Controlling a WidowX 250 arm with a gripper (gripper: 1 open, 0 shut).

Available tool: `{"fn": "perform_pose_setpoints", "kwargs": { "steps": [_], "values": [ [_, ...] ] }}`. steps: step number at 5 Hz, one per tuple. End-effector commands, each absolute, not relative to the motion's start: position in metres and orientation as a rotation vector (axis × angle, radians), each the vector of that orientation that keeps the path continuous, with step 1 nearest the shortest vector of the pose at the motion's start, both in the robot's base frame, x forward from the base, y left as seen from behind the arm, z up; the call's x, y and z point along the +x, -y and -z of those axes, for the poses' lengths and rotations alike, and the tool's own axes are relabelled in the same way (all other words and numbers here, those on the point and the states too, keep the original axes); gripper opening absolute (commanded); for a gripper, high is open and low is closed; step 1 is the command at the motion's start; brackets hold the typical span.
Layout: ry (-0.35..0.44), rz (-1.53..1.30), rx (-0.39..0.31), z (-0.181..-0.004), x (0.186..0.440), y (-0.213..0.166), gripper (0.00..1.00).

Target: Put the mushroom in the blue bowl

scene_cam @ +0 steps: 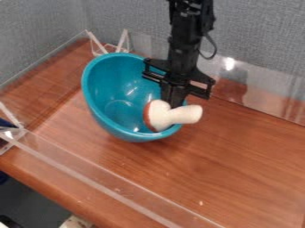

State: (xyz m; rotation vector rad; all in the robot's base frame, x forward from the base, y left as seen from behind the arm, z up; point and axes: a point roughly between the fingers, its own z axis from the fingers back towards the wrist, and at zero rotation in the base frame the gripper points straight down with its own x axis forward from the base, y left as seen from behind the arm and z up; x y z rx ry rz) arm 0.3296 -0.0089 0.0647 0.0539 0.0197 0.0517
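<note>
Mushroom (pixel 172 113): centre of the frame, lying sideways across the right-hand rim of the bowl, orange-tinged cap toward the hollow, pale stem pointing right over the surface; not yet settled inside.
Bowl (pixel 121 93): left of centre, tipped so its opening faces the viewer; right rim under the mushroom.
Tool (pixel 179 89): pointing straight down just above the mushroom, jaws clenched together; whether they pinch the cap edge I cannot tell.
Step in hand: probably nudging the mushroom over the rim; push gently toward the left so it rolls inward, without pressing on the rim, since the bowl looks ready to tilt or slide.
Materials: mushroom smooth and rounded with a thick stem; bowl glossy blue plastic, deep and round.
Surface (pixel 226 169): polished reddish wood grain, clear plastic edging.
</note>
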Motion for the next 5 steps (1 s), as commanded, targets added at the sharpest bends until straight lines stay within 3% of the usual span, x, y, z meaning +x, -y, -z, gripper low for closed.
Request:
{"fn": "perform_pose_setpoints", "kwargs": {
  "steps": [1, 5],
  "values": [
    [0.032, -0.074, 0.049, -0.077, 0.341, 0.002, 0.0],
    [0.001, -0.11, 0.046, -0.064, 0.343, -0.011, 0.0]
  ]
}}
